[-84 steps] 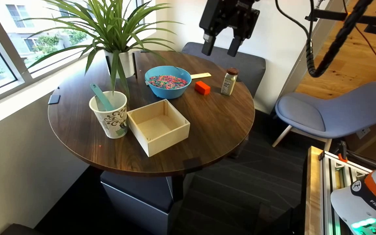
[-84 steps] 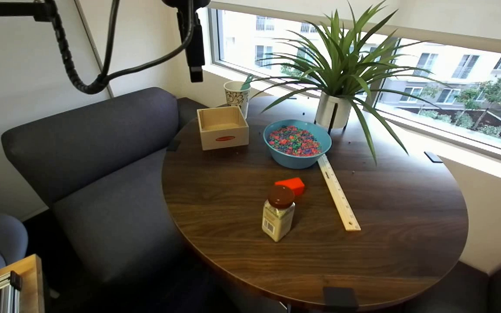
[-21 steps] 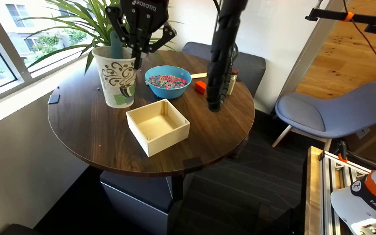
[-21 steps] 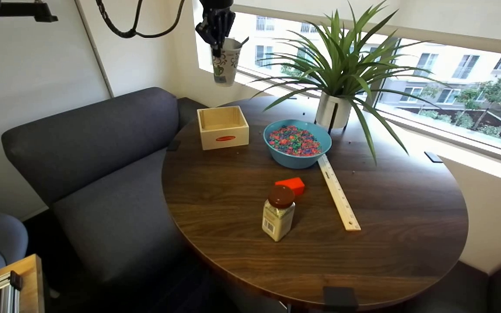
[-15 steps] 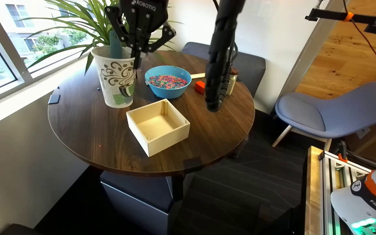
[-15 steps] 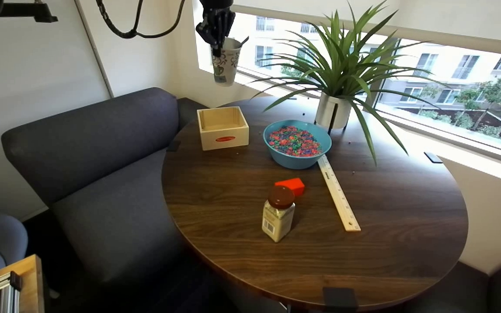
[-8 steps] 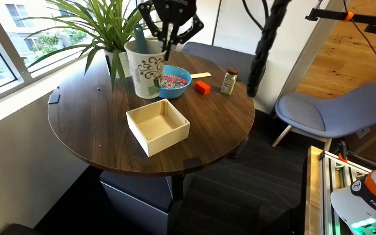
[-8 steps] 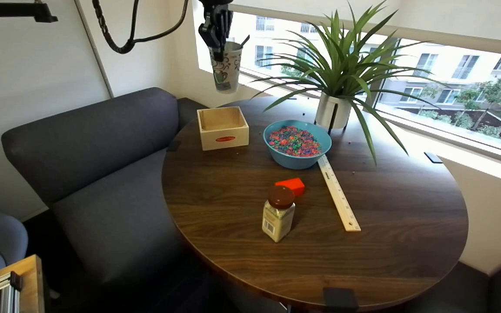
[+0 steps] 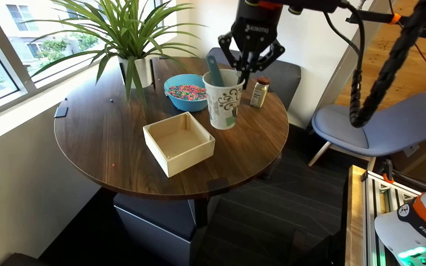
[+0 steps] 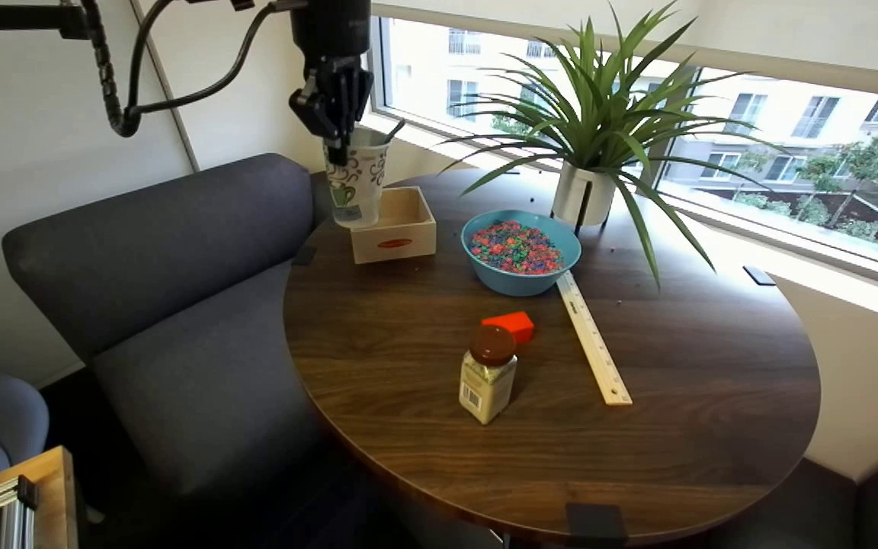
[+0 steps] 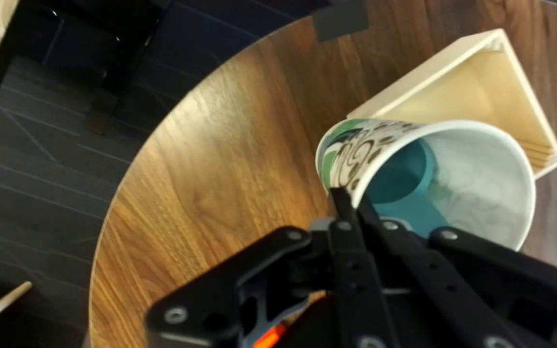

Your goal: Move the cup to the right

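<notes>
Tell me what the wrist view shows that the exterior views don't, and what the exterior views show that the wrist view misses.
Only the wrist view looks deep enough into the cup to show the rounded end of the teal stick inside it.

Only the exterior views show the window, the whitish plant pot and the brown-capped jar.

All share the round wooden table, the pale wooden box and the gripper pinching the cup's rim.

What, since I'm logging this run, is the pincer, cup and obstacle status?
Pincer shut on cup, at the rim. Cup aloft over table, teal stick inside. Wooden box close by; might snag cup if lowered there.
</notes>
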### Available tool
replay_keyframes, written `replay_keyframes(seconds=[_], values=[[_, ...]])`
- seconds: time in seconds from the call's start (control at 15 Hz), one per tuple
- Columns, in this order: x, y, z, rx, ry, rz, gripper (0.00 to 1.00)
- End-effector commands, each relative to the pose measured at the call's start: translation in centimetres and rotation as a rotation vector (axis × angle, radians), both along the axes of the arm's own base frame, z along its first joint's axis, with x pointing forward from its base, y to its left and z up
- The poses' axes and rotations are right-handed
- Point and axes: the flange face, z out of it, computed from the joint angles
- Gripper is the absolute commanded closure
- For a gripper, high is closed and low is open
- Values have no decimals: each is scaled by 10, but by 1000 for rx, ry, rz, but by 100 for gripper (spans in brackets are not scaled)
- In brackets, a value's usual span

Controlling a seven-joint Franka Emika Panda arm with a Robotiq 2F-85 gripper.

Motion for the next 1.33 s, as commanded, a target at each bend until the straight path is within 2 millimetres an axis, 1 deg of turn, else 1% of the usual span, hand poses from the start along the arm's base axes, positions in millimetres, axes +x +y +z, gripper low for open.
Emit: replay_keyframes(seconds=[0.0, 0.07, 0.13, 0.2, 0.27, 0.33, 0.47, 0.67, 1.0, 1.13, 1.27], values=[[-35, -34, -41, 73, 24, -184, 99], [-11, -17, -24, 34, 30, -90, 97], [-16, -26, -35, 44, 34, -123, 97], [-20, -33, -42, 47, 37, -142, 97], [-22, -36, -44, 48, 38, -151, 99], [-26, -41, -46, 30, 28, -154, 99], [-28, -45, -50, -42, 29, -171, 99], [-23, -45, -54, -102, 2, -208, 99], [-14, -38, -59, -7, -88, -233, 99], [-12, -39, -67, 16, -96, -239, 99], [-14, -42, -80, 35, -69, -259, 99]])
